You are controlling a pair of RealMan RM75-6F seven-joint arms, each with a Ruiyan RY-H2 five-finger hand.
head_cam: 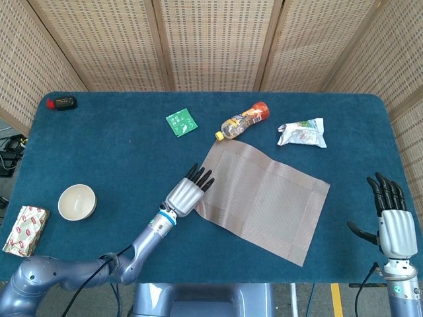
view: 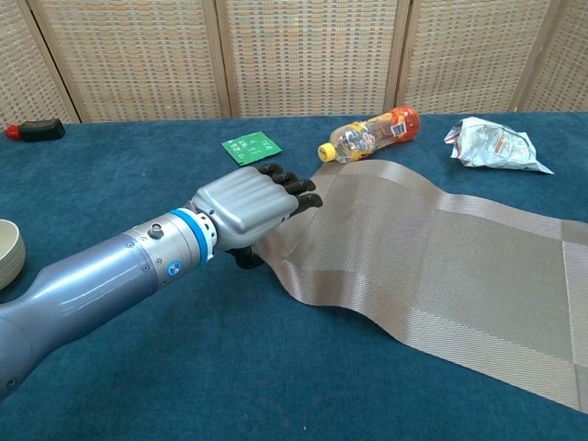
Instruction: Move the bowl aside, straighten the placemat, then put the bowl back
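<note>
The left hand (head_cam: 187, 195) grips the near-left corner of the placemat (head_cam: 264, 198), fingers laid flat on top and thumb tucked beneath, where the weave buckles into a ridge. Just beyond the mat's far edge lies a plastic bottle (head_cam: 242, 120), with a green packet (head_cam: 180, 122) to its left and a crumpled wrapper (head_cam: 302, 132) to its right. The bowl (head_cam: 76, 201) sits well apart on the hand's left, near a red-and-white packet (head_cam: 26, 229). The right hand (head_cam: 392, 221) hovers released, fingers apart, at the table's (head_cam: 106, 145) right edge.
</note>
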